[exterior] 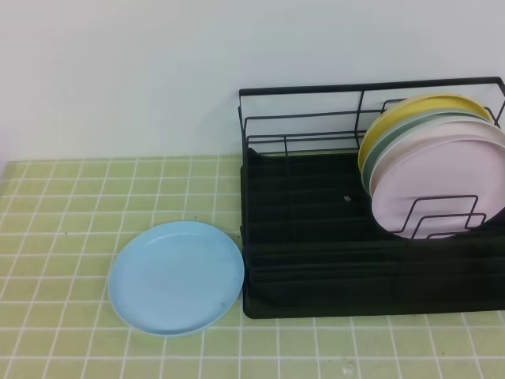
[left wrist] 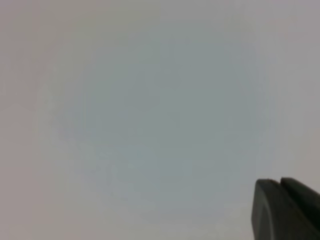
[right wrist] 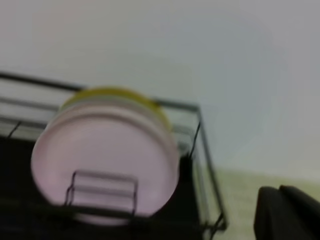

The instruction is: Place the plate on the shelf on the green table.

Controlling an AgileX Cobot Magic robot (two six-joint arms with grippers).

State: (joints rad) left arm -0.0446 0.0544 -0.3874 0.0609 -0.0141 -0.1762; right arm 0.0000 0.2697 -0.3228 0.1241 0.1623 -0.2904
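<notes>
The light blue plate [exterior: 175,277] lies flat on the green table [exterior: 63,237], just left of the shelf [exterior: 316,260], its rim almost touching the black tray base. No arm shows in the exterior high view. In the left wrist view my left gripper [left wrist: 285,210] is a dark shape at the lower right with its fingers together, facing a blank pale wall. My right gripper [right wrist: 287,212] likewise shows shut at the lower right of the right wrist view, looking at the shelf [right wrist: 200,145] from the front.
Several plates stand upright at the shelf's right end: a pink plate [exterior: 442,189] in front, a green one and a yellow plate [exterior: 410,110] behind. The pink plate [right wrist: 105,155] shows at the left of the right wrist view. A white wall rises behind the table.
</notes>
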